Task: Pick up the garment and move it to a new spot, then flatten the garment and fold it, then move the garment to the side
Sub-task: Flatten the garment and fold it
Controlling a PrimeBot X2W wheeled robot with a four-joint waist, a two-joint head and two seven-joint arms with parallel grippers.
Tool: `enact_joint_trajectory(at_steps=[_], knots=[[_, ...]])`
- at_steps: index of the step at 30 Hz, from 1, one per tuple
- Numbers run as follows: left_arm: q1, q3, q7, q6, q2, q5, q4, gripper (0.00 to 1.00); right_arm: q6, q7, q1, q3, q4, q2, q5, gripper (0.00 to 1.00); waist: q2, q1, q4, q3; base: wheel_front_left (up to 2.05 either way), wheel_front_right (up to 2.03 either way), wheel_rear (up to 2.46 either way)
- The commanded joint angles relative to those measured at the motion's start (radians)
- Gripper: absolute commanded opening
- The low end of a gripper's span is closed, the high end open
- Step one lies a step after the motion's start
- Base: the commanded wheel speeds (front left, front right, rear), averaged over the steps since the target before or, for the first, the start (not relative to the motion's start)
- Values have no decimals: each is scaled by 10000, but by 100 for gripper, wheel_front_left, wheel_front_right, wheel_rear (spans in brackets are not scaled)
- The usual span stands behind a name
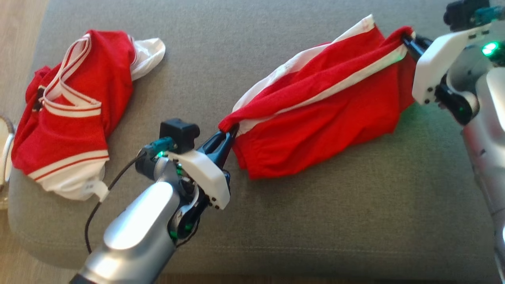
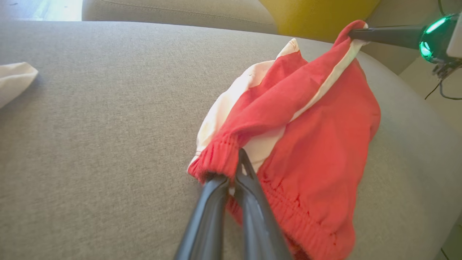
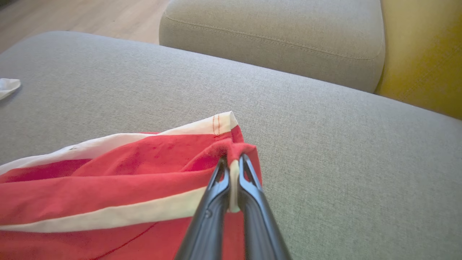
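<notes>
The garment (image 1: 323, 106) is a pair of red shorts with white side stripes, stretched between my two grippers above the grey cushion (image 1: 276, 213). My left gripper (image 1: 228, 134) is shut on its elastic waistband corner (image 2: 220, 159). My right gripper (image 1: 408, 41) is shut on the far hem corner (image 3: 234, 151), seen as dark fingers (image 2: 382, 34) in the left wrist view. The red cloth sags between the two grips and its lower part rests on the cushion (image 3: 325, 126).
A second red and white garment (image 1: 67, 114) lies crumpled at the cushion's left end, its white edge (image 2: 14, 81) in the left wrist view. A grey backrest cushion (image 3: 274, 36) and a yellow pillow (image 3: 422, 54) stand beyond. Wooden floor (image 1: 19, 35) lies left.
</notes>
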State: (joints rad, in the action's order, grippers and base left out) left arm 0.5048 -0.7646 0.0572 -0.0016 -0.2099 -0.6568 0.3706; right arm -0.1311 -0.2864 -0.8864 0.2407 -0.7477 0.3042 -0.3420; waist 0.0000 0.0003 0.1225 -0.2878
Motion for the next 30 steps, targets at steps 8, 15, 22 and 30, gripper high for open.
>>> enact_joint_trajectory(at_steps=[8,15,22,30], knots=[[1014,385,635,-231,368,30,694,0,4,1057,-1358,327,-1185,-417,47,0,0,-3,408,-562,0,0,0],[1341,460,985,-225,598,31,1182,0,4,1810,-1863,340,-2049,-564,59,0,0,-3,508,-725,0,0,0],[1645,564,1377,-108,806,62,1774,0,4,2520,-2341,318,-2935,-681,107,0,0,-3,555,-927,0,0,0],[1971,523,1663,-41,976,225,2339,100,4,3068,-2745,176,-3753,-829,-89,100,0,-3,525,-1078,0,0,0]])
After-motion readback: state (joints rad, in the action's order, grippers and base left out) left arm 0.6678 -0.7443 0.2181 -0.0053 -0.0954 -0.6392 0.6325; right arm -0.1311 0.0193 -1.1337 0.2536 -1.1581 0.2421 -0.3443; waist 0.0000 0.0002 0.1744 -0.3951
